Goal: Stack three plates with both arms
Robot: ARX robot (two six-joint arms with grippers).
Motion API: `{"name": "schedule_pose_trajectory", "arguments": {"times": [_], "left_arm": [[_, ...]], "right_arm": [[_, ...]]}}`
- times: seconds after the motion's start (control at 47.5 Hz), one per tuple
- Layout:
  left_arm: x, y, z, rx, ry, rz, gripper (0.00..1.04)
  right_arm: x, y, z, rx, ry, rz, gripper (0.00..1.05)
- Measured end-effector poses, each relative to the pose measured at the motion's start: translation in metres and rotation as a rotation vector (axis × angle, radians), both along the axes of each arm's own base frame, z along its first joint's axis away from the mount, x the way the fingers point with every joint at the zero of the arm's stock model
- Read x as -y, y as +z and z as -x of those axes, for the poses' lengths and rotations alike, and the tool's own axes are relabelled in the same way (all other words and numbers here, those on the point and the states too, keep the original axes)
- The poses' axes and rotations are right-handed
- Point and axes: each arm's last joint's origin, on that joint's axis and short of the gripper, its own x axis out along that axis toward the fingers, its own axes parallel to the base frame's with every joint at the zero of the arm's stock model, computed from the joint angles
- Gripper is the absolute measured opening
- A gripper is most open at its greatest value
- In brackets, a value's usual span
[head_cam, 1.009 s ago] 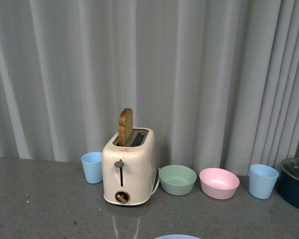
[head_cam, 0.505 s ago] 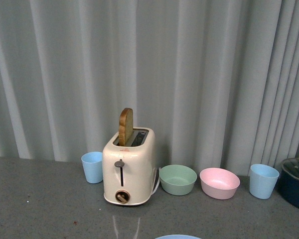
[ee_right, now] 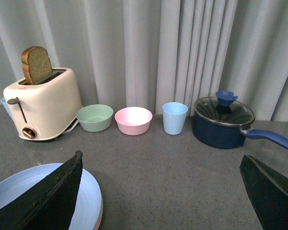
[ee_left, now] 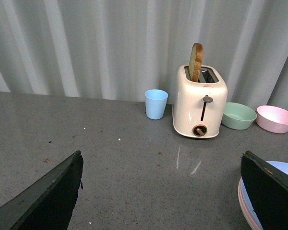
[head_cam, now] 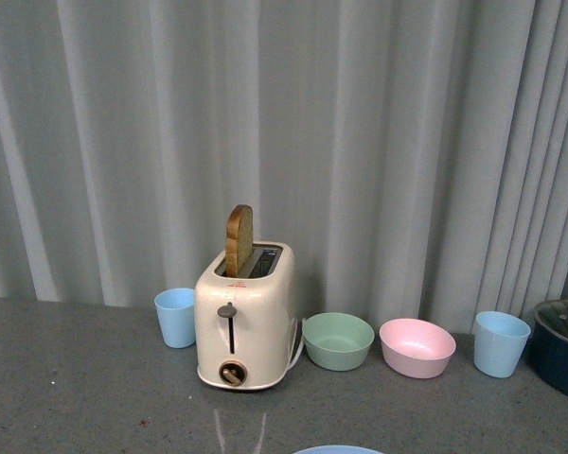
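Observation:
A light blue plate (ee_right: 24, 191) lies on top of a stack on the grey counter; a sliver of it shows at the bottom edge of the front view (head_cam: 336, 450). A pink rim (ee_left: 245, 206) shows just under the blue plate (ee_left: 284, 168). The cream-beige plate is hidden. My left gripper (ee_left: 162, 154) is open and empty over bare counter, with the stack beside one finger. My right gripper (ee_right: 161, 155) is open and empty over bare counter, one finger overlapping the blue plate in its view. Neither gripper shows in the front view.
A cream toaster (head_cam: 244, 322) with a bread slice stands at the back. Beside it stand a blue cup (head_cam: 175, 317), a green bowl (head_cam: 338, 340), a pink bowl (head_cam: 417, 347), a second blue cup (head_cam: 500, 343) and a dark blue lidded pot (ee_right: 223, 122). A curtain hangs behind.

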Motion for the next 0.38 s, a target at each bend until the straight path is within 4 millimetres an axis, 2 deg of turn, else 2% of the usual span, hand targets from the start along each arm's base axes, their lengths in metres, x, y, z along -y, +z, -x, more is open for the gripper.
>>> {"name": "schedule_pose_trajectory", "arguments": {"times": [0.379], "left_arm": [[0.0000,0.0000,0.0000,0.000,0.000,0.000,0.98]], "right_arm": [[0.0000,0.0000,0.0000,0.000,0.000,0.000,0.97]]}}
